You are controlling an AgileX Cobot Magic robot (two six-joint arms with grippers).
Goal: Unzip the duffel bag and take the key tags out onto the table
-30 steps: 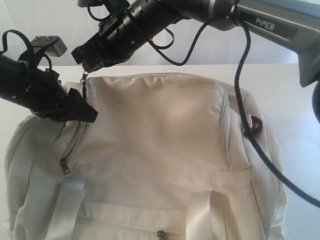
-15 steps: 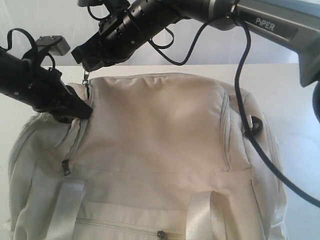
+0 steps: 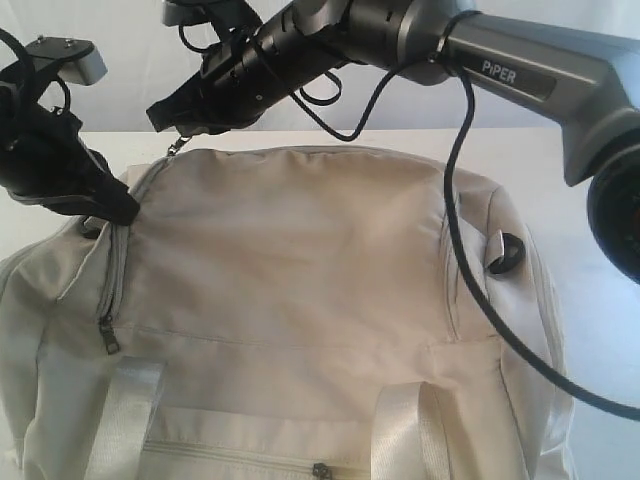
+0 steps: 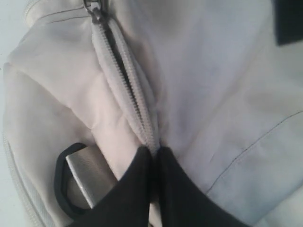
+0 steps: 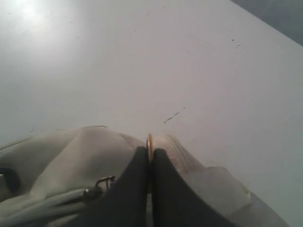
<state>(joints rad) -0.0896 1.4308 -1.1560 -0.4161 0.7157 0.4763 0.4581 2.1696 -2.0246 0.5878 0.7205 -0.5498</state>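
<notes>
The cream duffel bag (image 3: 300, 260) fills the white table (image 3: 590, 200). Its grey main zipper (image 4: 124, 75) shows partly parted in the left wrist view, with dark inside. My left gripper (image 3: 118, 210) is shut on the zipper tape (image 4: 150, 142) at the bag's left end, beside a black D-ring (image 4: 64, 182). My right gripper (image 3: 170, 118) reaches across to the bag's far left corner and is shut on a metal zipper pull (image 3: 178, 146), whose edge (image 5: 150, 142) shows between the fingers. The key tags are hidden.
The right arm's black cable (image 3: 470, 250) hangs across the bag's right side near a black D-ring (image 3: 505, 250). White webbing handles (image 3: 400, 430) and pocket zipper pulls (image 3: 108, 340) lie toward the front. A white curtain (image 3: 120, 30) is behind.
My left gripper has moved left and up with the bag's end, stretching the fabric flatter and leftward. The right gripper has held the zipper pull and shifted slightly.
</notes>
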